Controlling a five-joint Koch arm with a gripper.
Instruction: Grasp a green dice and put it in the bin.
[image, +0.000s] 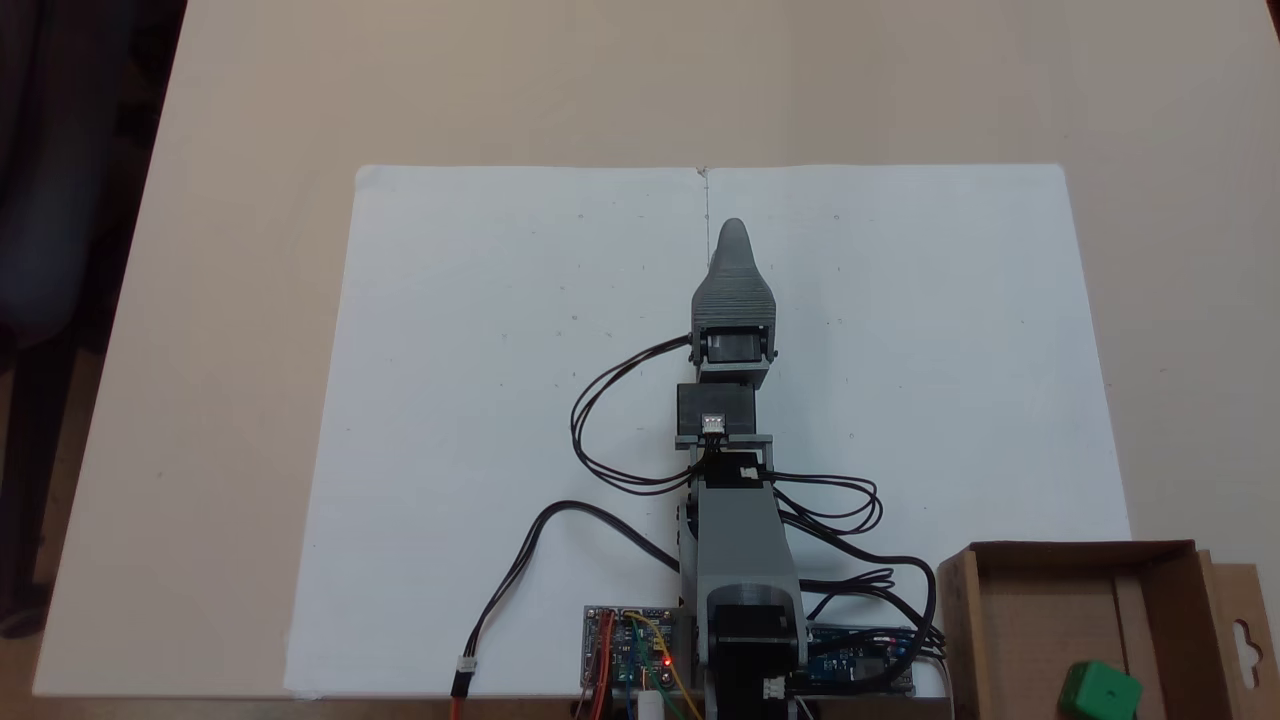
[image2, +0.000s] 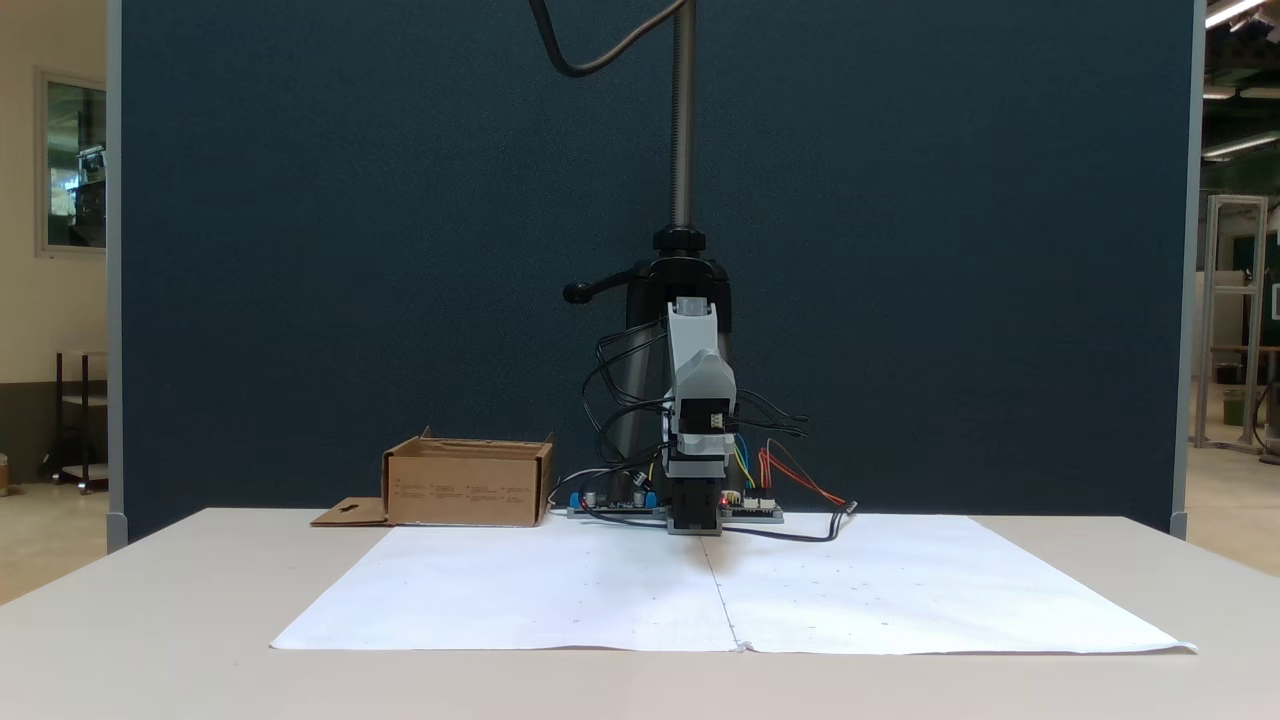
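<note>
Beige table (image: 230, 130), white paper (image: 480, 400), bin (image: 1040, 620).

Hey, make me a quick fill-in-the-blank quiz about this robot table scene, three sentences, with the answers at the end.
1. The small bright green plastic dice lies inside the brown ____ box.
2. The grey arm's gripper rests above a large sheet of ____ paper.
3. In a fixed view that looks down on the table, the box stands at the lower ____ corner.

Missing words: cardboard; white; right
</note>
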